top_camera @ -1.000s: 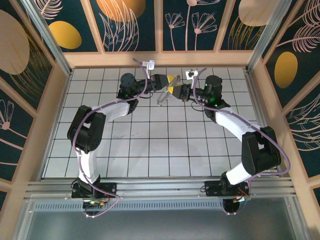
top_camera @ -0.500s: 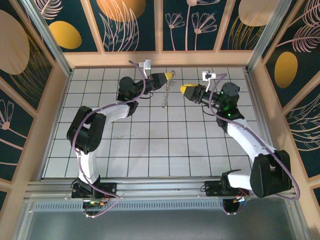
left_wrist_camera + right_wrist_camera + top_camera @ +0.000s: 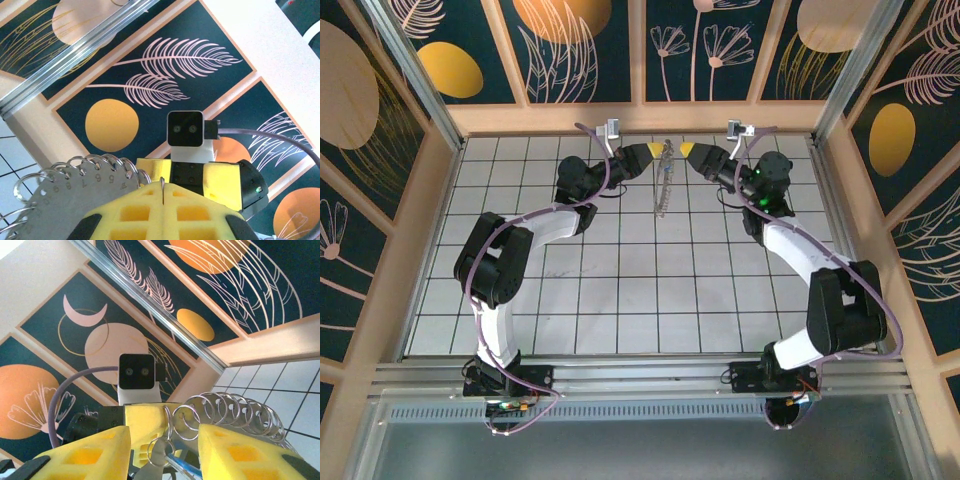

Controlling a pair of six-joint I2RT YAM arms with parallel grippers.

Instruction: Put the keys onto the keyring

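Seen from above, a white tiled surface [image 3: 620, 290] is boxed in by dark panels painted with leaves and orange discs. Two arms reach to its far middle, and their yellow tips point at each other. The left claw [image 3: 655, 152] is pinched narrow on the top of the keyring [image 3: 664, 180], a thin silvery strip that hangs down from it between the two claws. The right claw [image 3: 688, 150] sits just right of the strip's top end; whether it touches cannot be told from here. From the left wrist, the left claw [image 3: 162, 192] has its yellow fingers pressed together with a thin sliver of metal caught in the seam. Just left of them the keyring [image 3: 75, 192] shows as a flat grey plate stamped with numbers, edged with many wire loops. The right claw [image 3: 186, 172] faces it from close beyond. From the right wrist, the right claw [image 3: 162, 445] is partly open, and the keyring's row of wire loops [image 3: 235, 412] lies mostly beyond its right-hand finger, with only the near end in the gap. Low in that gap hangs a small round ring, with the blue head of the key [image 3: 184, 466] just under it. The left claw [image 3: 145, 415] is close behind.
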